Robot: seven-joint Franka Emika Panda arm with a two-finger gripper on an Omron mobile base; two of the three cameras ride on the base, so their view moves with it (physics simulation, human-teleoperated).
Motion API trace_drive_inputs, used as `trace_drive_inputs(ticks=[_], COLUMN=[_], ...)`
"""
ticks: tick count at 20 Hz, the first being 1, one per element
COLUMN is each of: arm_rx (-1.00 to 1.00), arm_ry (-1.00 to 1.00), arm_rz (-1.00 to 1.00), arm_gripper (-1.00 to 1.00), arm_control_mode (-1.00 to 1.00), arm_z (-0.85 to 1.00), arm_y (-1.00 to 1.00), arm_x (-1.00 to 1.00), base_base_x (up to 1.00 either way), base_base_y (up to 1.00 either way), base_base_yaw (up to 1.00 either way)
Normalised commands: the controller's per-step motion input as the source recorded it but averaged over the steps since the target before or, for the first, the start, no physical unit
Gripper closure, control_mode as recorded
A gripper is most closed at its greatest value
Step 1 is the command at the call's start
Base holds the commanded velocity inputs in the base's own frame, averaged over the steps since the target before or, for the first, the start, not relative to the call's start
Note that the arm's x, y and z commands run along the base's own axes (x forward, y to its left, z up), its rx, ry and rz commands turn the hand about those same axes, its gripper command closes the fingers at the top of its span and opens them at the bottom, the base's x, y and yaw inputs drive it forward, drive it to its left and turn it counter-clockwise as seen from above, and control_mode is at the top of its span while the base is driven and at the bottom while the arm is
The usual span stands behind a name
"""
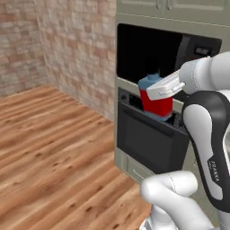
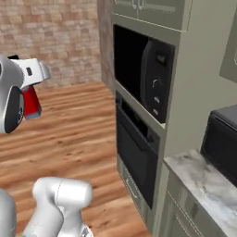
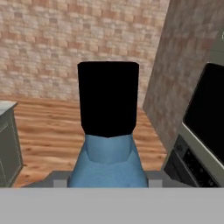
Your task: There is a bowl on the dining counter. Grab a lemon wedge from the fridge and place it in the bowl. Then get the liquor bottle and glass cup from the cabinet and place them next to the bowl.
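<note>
Red-bodied with blue shoulders and a black cap, the liquor bottle [image 1: 155, 101] hangs clamped in the hand [image 1: 167, 86], in mid-air at about nine o'clock of the oven [image 1: 150, 139]. So it is fetched, I judge, but not yet set beside the bowl; whether the lemon wedge and cup are done cannot be told.

Base views flanking, sharing oven [image 1: 150, 139]

Liquor bottle [image 1: 155, 101] in the hand [image 1: 162, 90]: red body, light blue shoulders, black cap. Hand white. Behind it: black oven [image 1: 148, 139], sage-green housing. Floor [image 1: 49, 148] brown wood planks, wall [image 1: 67, 49] tan-pink brick.
</note>
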Motion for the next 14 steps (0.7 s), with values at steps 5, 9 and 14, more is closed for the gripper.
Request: trace_drive_inputs(ticks=[5, 9, 14], arm_rx=[0.0, 0.0, 0.0], arm_ry=[0.0, 0.0, 0.0], arm_rz=[0.0, 0.0, 0.0], arm_gripper=[1.0, 1.0, 1.0], arm_control_mode=[1.0, 1.0, 1.0], arm_z=[0.0, 0.0, 0.0], arm_y=[0.0, 0.0, 0.0], arm_x=[0.0, 0.0, 0.0], base_base_x=[1.0, 1.0, 1.0], base_base_y=[0.1, 0.06, 0.05], base_base_yaw=[0.2, 0.25, 0.28])
